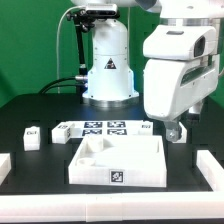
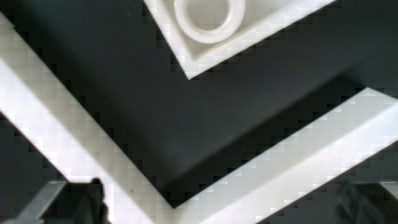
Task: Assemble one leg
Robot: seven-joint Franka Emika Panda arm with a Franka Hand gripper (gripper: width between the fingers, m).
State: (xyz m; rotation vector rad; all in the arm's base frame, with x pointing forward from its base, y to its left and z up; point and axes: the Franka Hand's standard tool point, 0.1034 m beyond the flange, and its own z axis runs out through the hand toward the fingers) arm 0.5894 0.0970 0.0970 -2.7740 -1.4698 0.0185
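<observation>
A small white leg (image 1: 32, 136) with a black-and-white tag stands on the dark table at the exterior view's left, far from my gripper. Another small white tagged piece (image 1: 148, 128) sits by the right end of the marker board. My gripper (image 1: 176, 130) hangs low over the table at the exterior view's right, just right of that piece and to the right of the white tray-like panel (image 1: 150, 160). In the wrist view my gripper (image 2: 222, 205) is open and holds nothing. Its dark fingers (image 2: 71, 200) stand at the frame's edges. No leg shows in the wrist view.
The marker board (image 1: 100, 128) lies behind the panel. White bars lie at the front left (image 1: 6, 166) and front right (image 1: 210, 166). The wrist view shows a panel corner with a round socket (image 2: 210, 18) and white strips (image 2: 285, 150) meeting in a V.
</observation>
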